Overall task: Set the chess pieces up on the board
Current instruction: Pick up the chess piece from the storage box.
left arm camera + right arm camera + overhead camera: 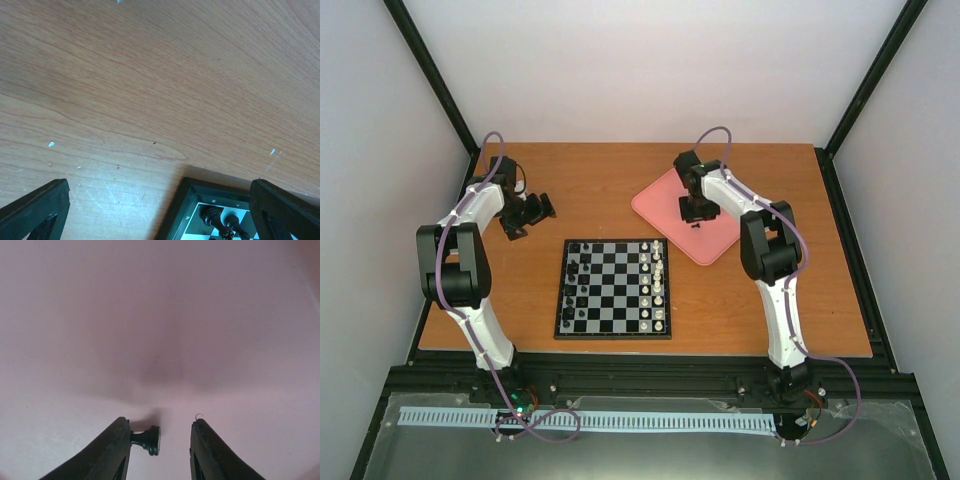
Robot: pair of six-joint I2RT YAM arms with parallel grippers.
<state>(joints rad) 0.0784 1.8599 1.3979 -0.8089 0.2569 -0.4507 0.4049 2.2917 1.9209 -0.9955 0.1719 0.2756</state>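
R gripper low over pink tray, jaws released. A black chess piece lies on its side below them, touching neither finger. L gripper over bench by board corner, jaws spread wide, nothing in them. Black pieces fill board's left cols, white pieces the right.

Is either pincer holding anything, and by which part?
Nothing is clamped. The right pincer is open over the pink tray, a black chess piece lying below its jaws, clear of both. The left pincer is open, empty.
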